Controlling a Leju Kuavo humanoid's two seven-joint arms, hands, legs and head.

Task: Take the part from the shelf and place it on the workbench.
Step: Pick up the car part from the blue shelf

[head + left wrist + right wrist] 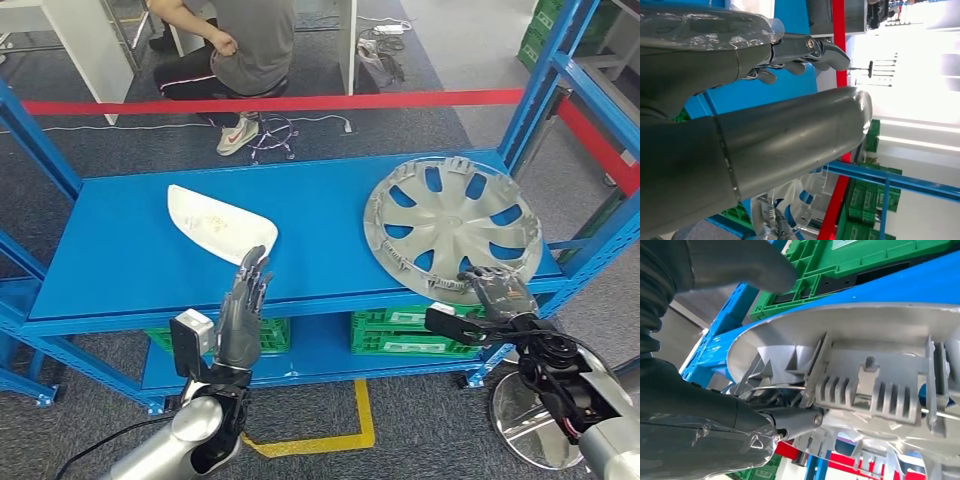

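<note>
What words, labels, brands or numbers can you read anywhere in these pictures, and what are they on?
No text can be read in any view.
Hubcap: no lettering visible.
White part: faint marks, too blurred to read.
Person's shoe: a red mark, no legible word.
Green crates below the shelf: no label visible.

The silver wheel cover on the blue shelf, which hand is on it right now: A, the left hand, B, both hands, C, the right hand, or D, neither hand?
C: the right hand has its fingers on the near rim of the wheel cover, while the left hand is raised, fingers apart, in front of the shelf near the white part.
</note>
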